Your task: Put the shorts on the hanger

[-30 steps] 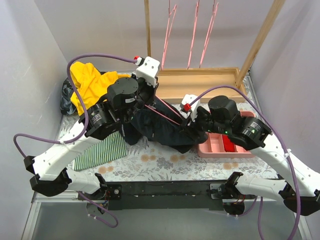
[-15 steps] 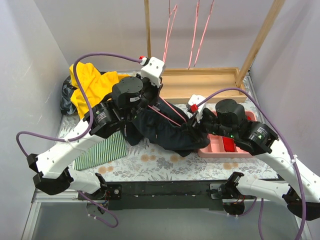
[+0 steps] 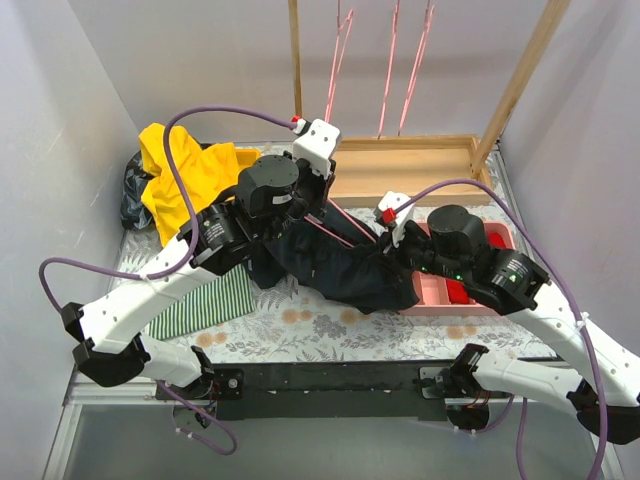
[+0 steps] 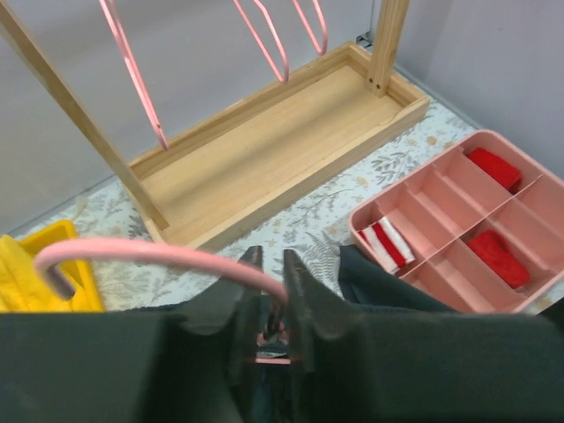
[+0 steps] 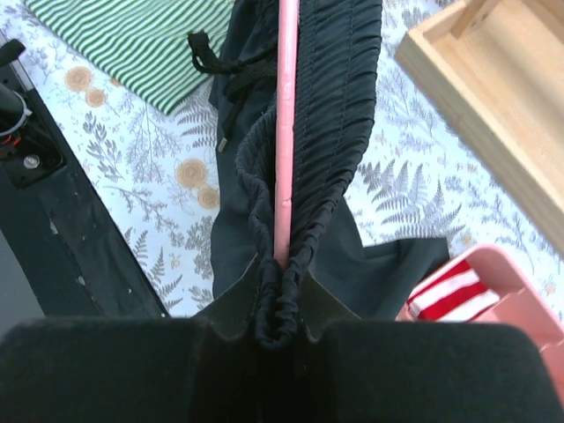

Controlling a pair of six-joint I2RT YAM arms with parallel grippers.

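The left gripper [image 4: 269,295] pinches the pink hanger [image 4: 159,254] near its hook; the right gripper [image 5: 280,304] clamps the shorts [image 5: 344,88] by their bunched waistband against the hanger's bar; the shorts sag between both arms, over the flowered table [image 3: 320,325].

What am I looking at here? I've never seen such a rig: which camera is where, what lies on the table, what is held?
Two white robot arms, each ending in a two-finger gripper, work over a patterned table. The wide picture comes from a fixed camera above and behind them; the other two come from cameras on the wrists. The left gripper pinches the pink hanger near its hook. The right gripper pinches the bunched waistband of the dark shorts, the hanger's bar running along it. Also there: a yellow garment, a striped cloth, a pink divided tray and a wooden rack.
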